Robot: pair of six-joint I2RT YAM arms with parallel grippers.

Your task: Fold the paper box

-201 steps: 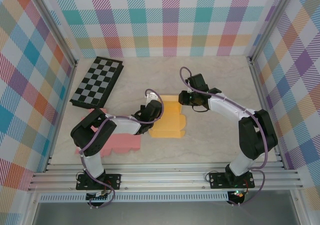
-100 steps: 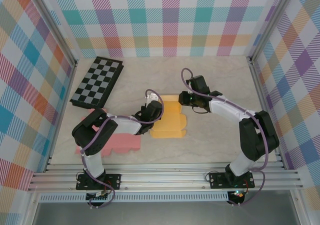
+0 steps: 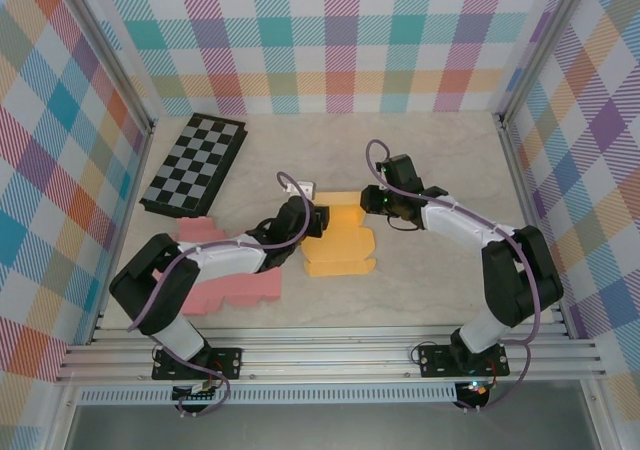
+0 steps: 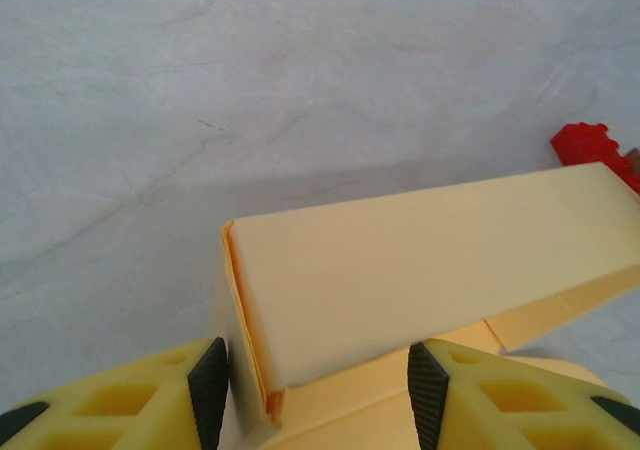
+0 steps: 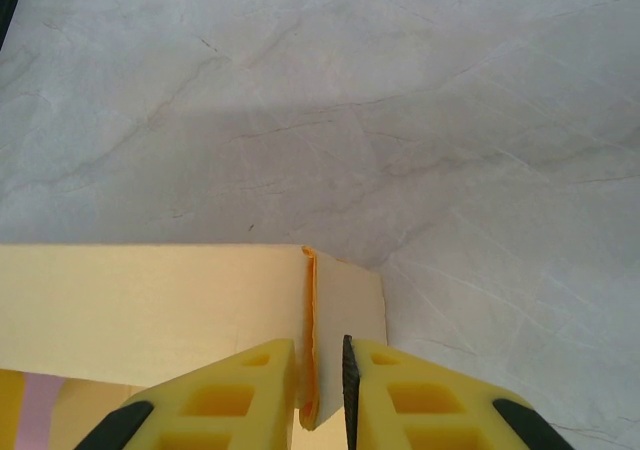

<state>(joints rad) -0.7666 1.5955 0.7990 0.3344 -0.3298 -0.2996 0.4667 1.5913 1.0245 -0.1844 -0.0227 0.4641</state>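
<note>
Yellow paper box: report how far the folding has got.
Done: on the yellow paper box, the far flap is creased and raised. In hand: the right fingers pinch that flap's edge shut; the left fingers stand open either side of its other end. Left: the rest of the sheet lies flat, sides and tabs not yet folded.

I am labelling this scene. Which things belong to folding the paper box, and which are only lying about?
For the job: yellow paper box, left fingers, right fingers.
Lying about: pink paper sheet, checkerboard.
</note>
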